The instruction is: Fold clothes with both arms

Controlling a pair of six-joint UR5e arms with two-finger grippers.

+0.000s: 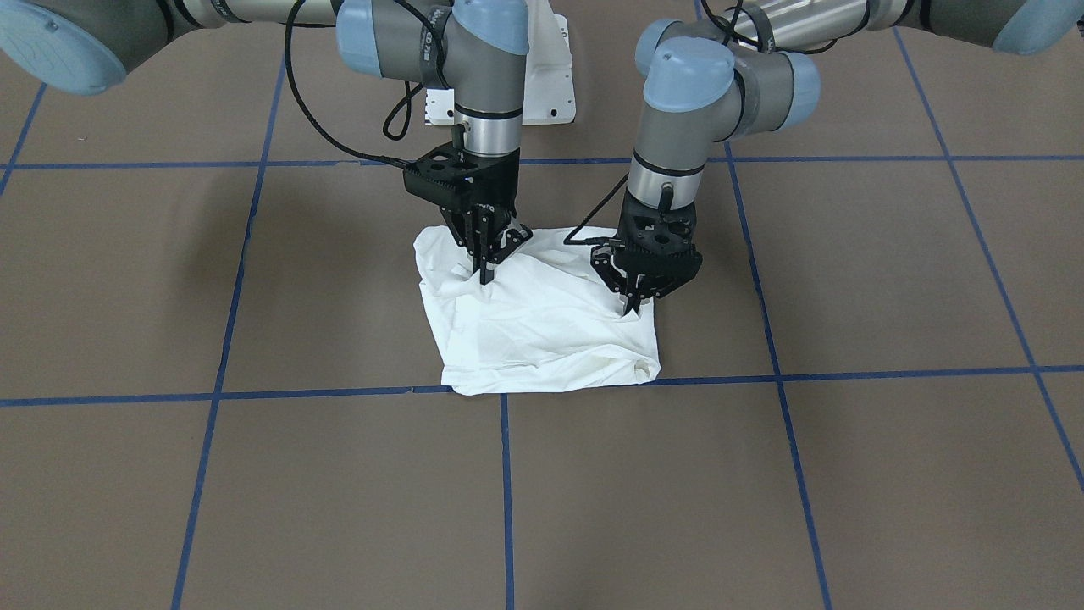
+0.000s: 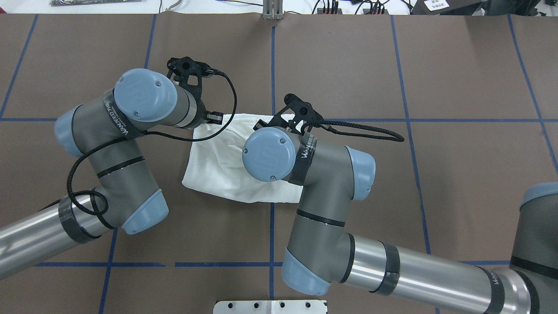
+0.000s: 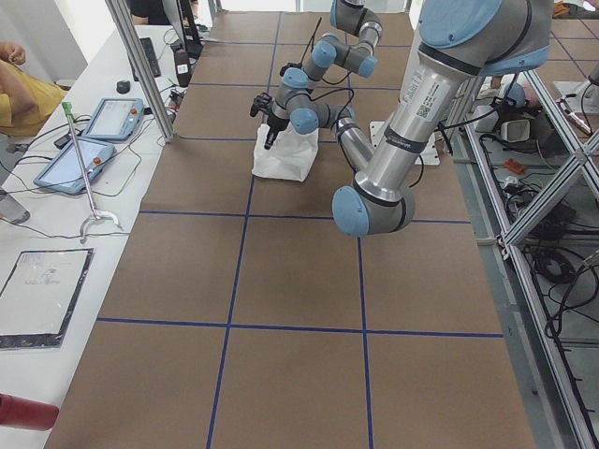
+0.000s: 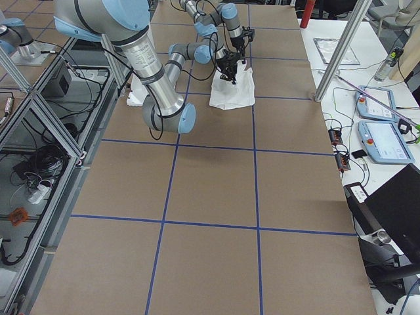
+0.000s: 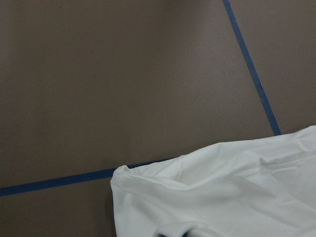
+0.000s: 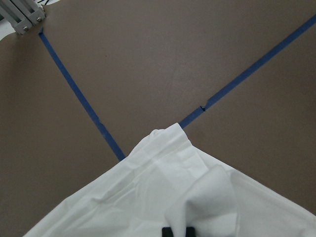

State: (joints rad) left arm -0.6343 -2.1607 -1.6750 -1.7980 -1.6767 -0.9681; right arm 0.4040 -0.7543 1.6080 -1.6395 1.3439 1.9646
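Observation:
The white T-shirt (image 1: 542, 330) lies in a rough, wrinkled square bundle in the middle of the brown table; it also shows in the overhead view (image 2: 218, 161). No text block shows. My left gripper (image 1: 631, 310) points down at the shirt's edge on my left, fingers closed on a pinch of cloth. My right gripper (image 1: 485, 275) points down near the shirt's corner on my right, fingers closed on a raised fold. In the overhead view both wrists partly hide the grippers. The wrist views show the white cloth below (image 5: 222, 192) (image 6: 148, 197).
The white pedestal base (image 1: 542, 85) stands behind the shirt. Blue tape lines (image 1: 506, 491) divide the brown table cover into squares. A side bench with tablets (image 3: 80, 159) runs along the far edge, with a metal post (image 3: 140, 65) and an operator (image 3: 19, 89).

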